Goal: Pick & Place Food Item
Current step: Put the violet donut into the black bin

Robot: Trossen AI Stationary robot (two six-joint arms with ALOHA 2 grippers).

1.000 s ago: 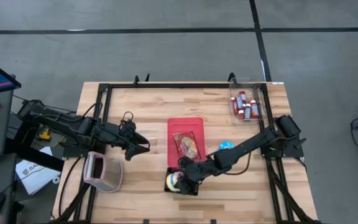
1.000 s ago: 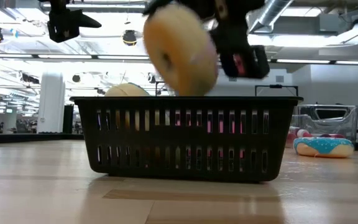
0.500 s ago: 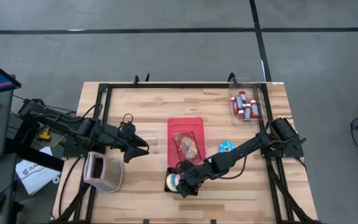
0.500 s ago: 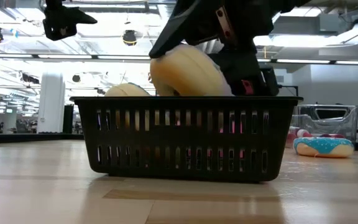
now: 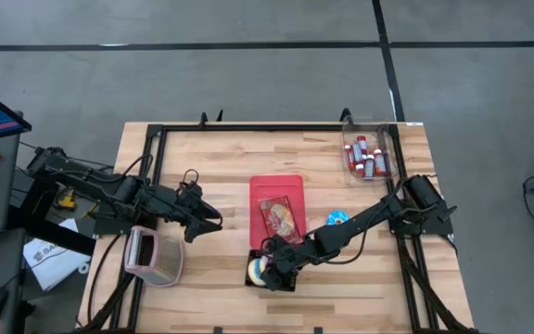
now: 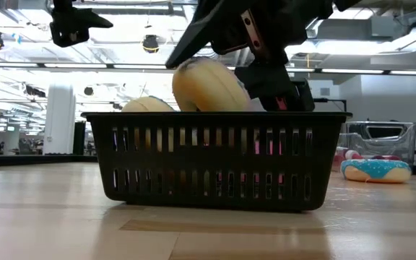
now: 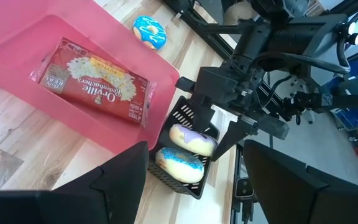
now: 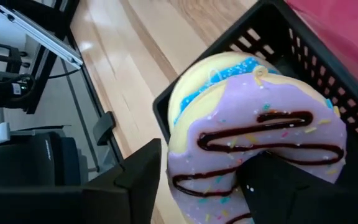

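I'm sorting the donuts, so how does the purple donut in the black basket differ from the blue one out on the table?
The purple donut has lilac icing with dark drizzle; the lone blue donut has blue icing with white marks. The purple donut sits in the black basket, leaning on another donut, at the right gripper; the lone blue donut lies flat on the table, untouched. Both are iced rings.

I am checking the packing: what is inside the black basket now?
The black basket holds two donuts: a purple-iced donut leaning on a blue-iced donut. The donuts hide the basket's floor.
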